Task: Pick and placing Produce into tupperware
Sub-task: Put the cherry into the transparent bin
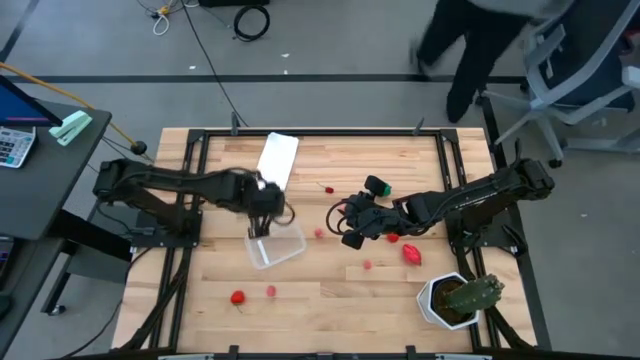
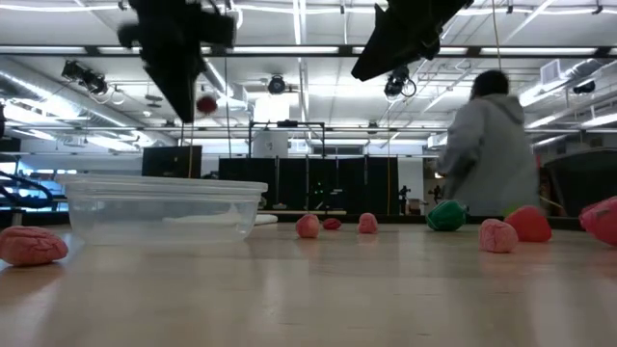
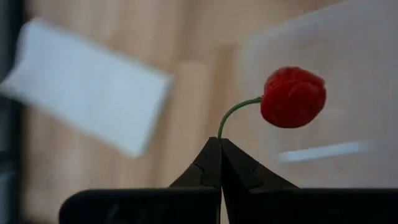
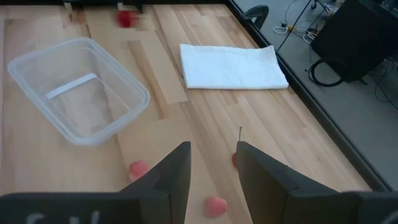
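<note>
My left gripper [image 3: 219,140] is shut on the green stem of a small round red fruit [image 3: 293,97]. It hovers over the far end of the clear tupperware [image 1: 276,247], which stands on the table. In the low view the fruit [image 2: 206,103] hangs well above the box [image 2: 164,206]. My right gripper [image 4: 211,163] is open and empty above the table's middle [image 1: 350,226], right of the box. Other produce lies on the table: a pink piece [image 1: 320,233], another pink piece [image 1: 367,265], red pieces [image 1: 411,254], and a green piece [image 1: 378,186]. My left gripper pinches the green stem [image 3: 227,121] of the red fruit at its free end, between the two fingertips. The fingers point down. The fruit is lifted clear, out at the stem's other end beside the fingertips, above the tupperware.
A folded white cloth [image 1: 278,158] lies beyond the box. A cactus in a white pot [image 1: 455,298] stands at the near right. A red piece [image 1: 238,297] and a pink piece [image 1: 271,291] lie near the front edge. A person [image 2: 487,145] is beyond the table.
</note>
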Motion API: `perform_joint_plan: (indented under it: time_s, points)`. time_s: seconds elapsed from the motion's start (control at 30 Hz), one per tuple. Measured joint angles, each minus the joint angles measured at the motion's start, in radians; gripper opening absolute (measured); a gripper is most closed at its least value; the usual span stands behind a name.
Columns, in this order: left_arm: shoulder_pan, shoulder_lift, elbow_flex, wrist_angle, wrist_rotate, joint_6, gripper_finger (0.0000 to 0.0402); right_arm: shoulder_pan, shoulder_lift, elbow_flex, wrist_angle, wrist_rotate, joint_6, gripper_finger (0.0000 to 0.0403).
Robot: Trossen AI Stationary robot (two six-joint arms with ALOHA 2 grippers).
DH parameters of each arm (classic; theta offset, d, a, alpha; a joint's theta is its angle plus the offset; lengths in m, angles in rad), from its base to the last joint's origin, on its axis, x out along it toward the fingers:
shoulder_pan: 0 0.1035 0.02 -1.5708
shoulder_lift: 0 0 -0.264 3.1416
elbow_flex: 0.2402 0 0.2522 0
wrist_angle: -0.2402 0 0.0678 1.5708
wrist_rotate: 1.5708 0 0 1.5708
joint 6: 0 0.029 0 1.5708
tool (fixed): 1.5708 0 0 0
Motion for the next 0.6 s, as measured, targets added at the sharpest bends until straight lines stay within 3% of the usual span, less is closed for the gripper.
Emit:
perform_joint_plan:
  time_s: [0.13,0.3,0.6]
  points:
    - [-0.067,0.000,0.010,-0.006,0.073,-0.065,0.0001,0.000,0.000,0.000,-0.006,0.000,0.008,0.0137]
    - [-0.102,0.027,-0.065,0.006,0.180,-0.134,0.0005,0.000,0.000,0.000,-0.034,0.000,0.079,0.0137]
    - [-0.116,0.084,-0.198,0.192,0.184,-0.139,0.0014,0.001,0.000,0.000,-0.068,0.000,0.130,0.0137]
